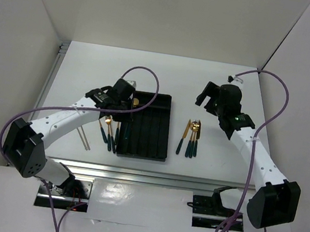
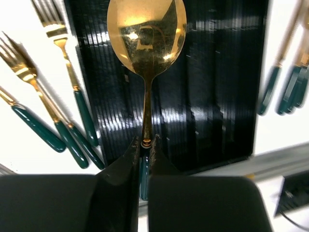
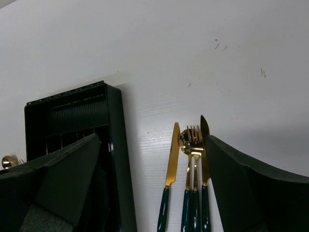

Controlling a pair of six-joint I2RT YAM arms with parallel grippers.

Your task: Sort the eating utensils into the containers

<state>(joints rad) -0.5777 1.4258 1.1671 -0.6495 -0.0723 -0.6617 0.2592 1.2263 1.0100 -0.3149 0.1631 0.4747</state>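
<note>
The left gripper [image 2: 145, 144] is pinched tight on the green handle of a gold spoon [image 2: 146, 34] — its bowl hangs over the black tray [image 2: 212, 96]. Right of the tray, the right gripper [image 3: 153, 140] gapes wide, holding nothing, near a cluster of utensils [image 3: 192, 145] (more forks [image 2: 29, 72] lie left of the tray).

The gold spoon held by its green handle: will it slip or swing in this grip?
Probably stiff: the spoon juts straight from the left gripper without sag. It may pivot or slip, being pinched only at the thin glossy handle, with the wide bowl far out over the black tray.
</note>
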